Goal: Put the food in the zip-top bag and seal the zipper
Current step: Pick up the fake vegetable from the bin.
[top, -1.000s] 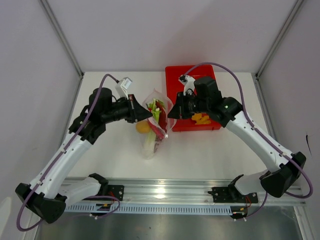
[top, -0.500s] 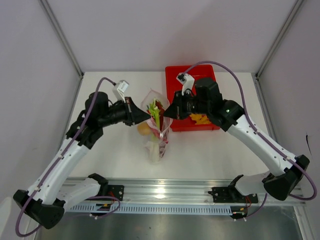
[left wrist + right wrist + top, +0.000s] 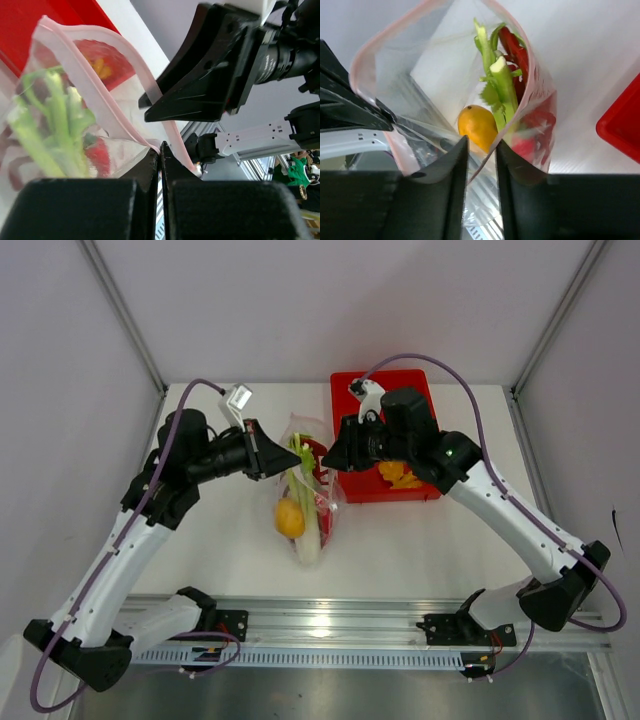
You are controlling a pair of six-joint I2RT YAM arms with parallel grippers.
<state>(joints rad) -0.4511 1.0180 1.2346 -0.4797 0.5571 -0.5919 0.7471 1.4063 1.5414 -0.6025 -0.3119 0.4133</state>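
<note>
Presently nearest: the zip-top bag (image 3: 309, 548) is pictured with its closed end toward the arm bases at 6 o'clock and its mouth toward 12.
Contents: a yellow piece (image 3: 289, 518), the leek stalk (image 3: 303, 480) and the red lobster (image 3: 323, 495) are seen lodged inside the clear film.
Handling: the bag is judged light, limp and slick. It is expected to sag wherever unsupported, so hold is best taken on the stiffer zipper (image 3: 150, 92) at the rim's ends.
Left side: the left gripper (image 3: 160, 150) is clamped tight on the rim at the mouth's 9 o'clock.
Right side: the right gripper (image 3: 480, 142) is opening at the opposite wall at 3 o'clock, with film loose between its parted fingers.
Mouth: it is held agape, and the zipper is not yet pressed together.
Farther: the red tray (image 3: 400, 390) is set at 1 o'clock of the bag, with yellow-orange pieces (image 3: 401, 476) lying in it.
Obstruction: the stalk's leafy top is judged likely to foul the closing line.
</note>
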